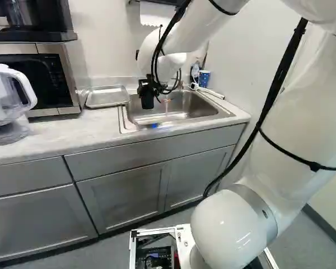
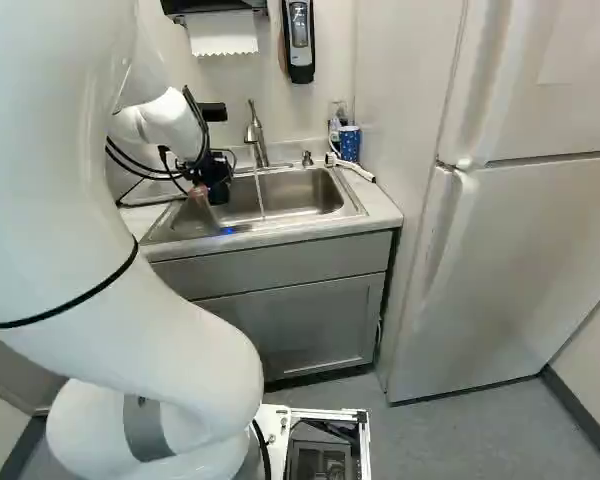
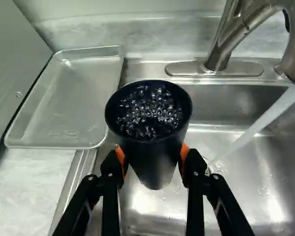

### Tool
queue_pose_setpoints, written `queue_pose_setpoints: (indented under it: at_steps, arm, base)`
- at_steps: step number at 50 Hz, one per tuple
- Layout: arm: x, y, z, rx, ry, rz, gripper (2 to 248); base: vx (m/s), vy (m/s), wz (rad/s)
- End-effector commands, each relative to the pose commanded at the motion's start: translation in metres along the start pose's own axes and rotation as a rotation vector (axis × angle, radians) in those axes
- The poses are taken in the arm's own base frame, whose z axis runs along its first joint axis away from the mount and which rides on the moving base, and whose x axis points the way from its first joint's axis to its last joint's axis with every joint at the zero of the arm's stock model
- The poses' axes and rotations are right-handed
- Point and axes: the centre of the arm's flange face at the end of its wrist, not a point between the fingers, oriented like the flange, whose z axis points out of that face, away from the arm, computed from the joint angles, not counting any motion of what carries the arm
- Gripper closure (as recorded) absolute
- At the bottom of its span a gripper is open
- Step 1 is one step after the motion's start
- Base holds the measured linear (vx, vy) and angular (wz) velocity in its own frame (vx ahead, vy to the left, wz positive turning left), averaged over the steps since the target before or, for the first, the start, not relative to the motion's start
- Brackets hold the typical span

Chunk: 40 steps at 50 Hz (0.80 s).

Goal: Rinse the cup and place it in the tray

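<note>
- Dial convention, wrist view: centre on the cup [image 3: 148, 169], twelve o'clock straight ahead of the gripper [image 3: 153, 154]. The dark cup is mouth-up over the sink [image 3: 236, 191], clasped from two sides by the orange pads [image 3: 120, 156].
- Spillage (likely risk): bubbly liquid [image 3: 150, 113] lies inside the cup. Carried toward the tray [image 3: 69, 101], at ten o'clock, without first being tipped out, it could slop onto the counter [image 3: 29, 187].
- Slippage: wet walls, apparently narrowing toward the base, could slide or twist in the pads when the cup is tilted.
- Incomplete rinse: the running water [image 3: 260, 120] falls at three o'clock, apart from the cup; suds may remain if no further rinse follows.
- Collision: the faucet [image 3: 221, 54], its base near one o'clock and its spout near two, could be struck if the cup is raised beneath it. The tray's raised rim could catch the cup's base.
- Obscured: bubbles conceal the cup's inner floor; liquid depth cannot be judged.
- Cut off: the faucet's upper bend, wrist view.
- Masked: the tray, absent from the right base view, probably behind the arm [image 2: 130, 330].
- Indistinct: a blue patch [image 2: 228, 230] at the sink's near edge, nature uncertain.
</note>
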Motion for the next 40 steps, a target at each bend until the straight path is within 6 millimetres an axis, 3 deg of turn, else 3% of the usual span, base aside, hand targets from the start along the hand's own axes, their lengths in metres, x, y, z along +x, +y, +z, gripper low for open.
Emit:
queue_pose_setpoints:
  at_steps: [40]
  arm:
    - [0.028,-0.012,-0.037,0.022,0.093,-0.014,129]
  base:
    - [0.000,0.000,0.000]
